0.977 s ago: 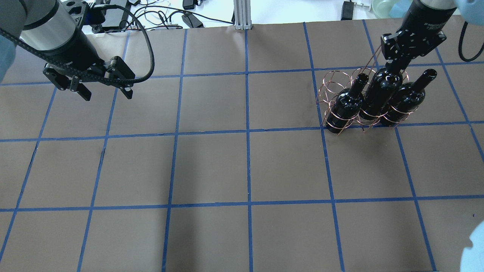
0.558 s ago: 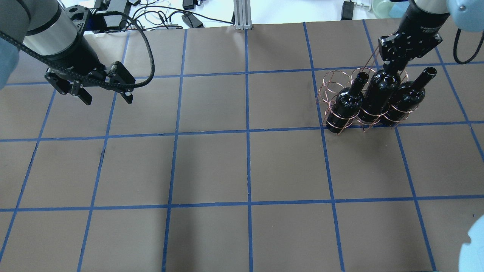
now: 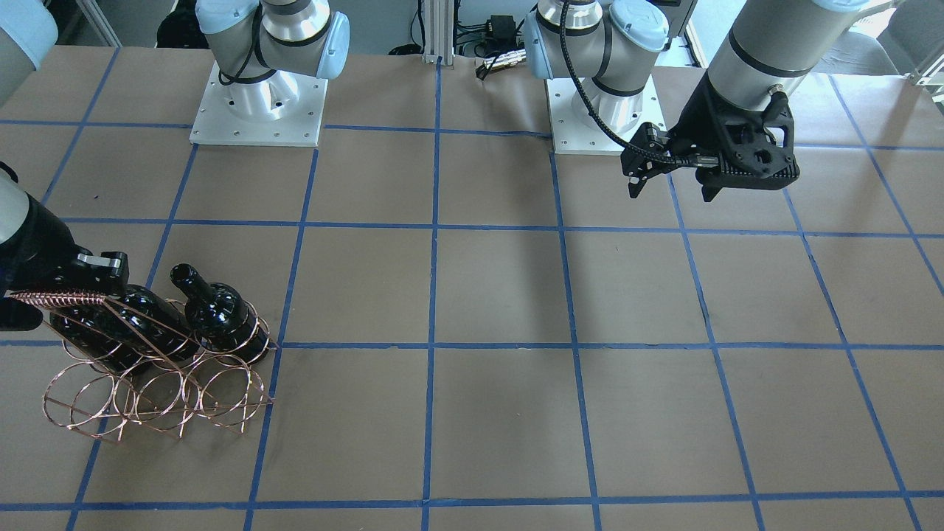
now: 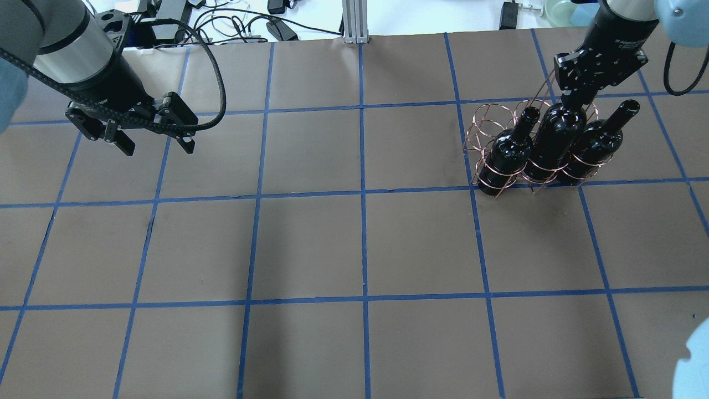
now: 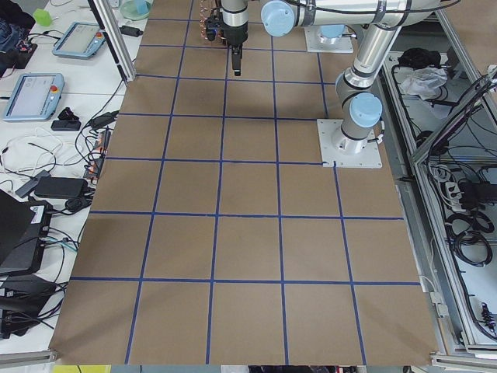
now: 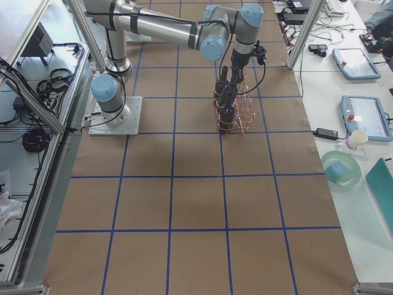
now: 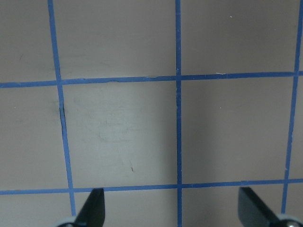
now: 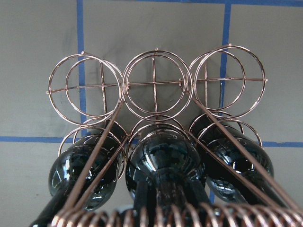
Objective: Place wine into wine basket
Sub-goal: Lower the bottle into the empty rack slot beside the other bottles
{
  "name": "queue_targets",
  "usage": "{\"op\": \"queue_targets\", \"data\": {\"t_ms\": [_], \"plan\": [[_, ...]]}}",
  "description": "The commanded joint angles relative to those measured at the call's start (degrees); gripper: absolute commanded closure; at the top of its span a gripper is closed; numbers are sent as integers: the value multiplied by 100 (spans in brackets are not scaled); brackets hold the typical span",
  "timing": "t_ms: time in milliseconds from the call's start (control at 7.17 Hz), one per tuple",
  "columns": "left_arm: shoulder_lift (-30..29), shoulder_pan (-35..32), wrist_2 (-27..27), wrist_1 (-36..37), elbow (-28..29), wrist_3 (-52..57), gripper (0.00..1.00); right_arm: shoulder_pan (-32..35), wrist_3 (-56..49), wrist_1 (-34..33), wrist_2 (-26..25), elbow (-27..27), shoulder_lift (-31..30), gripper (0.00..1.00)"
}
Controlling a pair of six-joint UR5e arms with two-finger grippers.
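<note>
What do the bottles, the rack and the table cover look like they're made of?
Bottles: likely glass, glossy near-black, with sharp reflections on the shoulders.
Rack: thin metal wire with a shiny copper or rose-gold finish; plated or solid can't be told.
Table cover: a matte brown sheet, probably paper, gridded with blue tape.

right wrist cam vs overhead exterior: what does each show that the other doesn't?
Only right wrist: the cross-wire floors of the wine basket under its three empty rings, seen straight down. Only overhead: the open left hand over the table, and the right hand on the basket's handle above the middle bottle. Both: that bottle and two more bottles filling one row, the other row empty.
</note>
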Motion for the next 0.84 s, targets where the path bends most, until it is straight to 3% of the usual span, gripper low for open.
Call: {"op": "queue_targets", "data": {"t_ms": [0, 698], "plan": [[-6, 38, -8, 2, -2, 20, 0, 6, -32, -7, 4, 9, 33, 100], [-6, 29, 18, 20, -63, 11, 0, 6, -85, -218, -5, 360, 50, 100]]}}
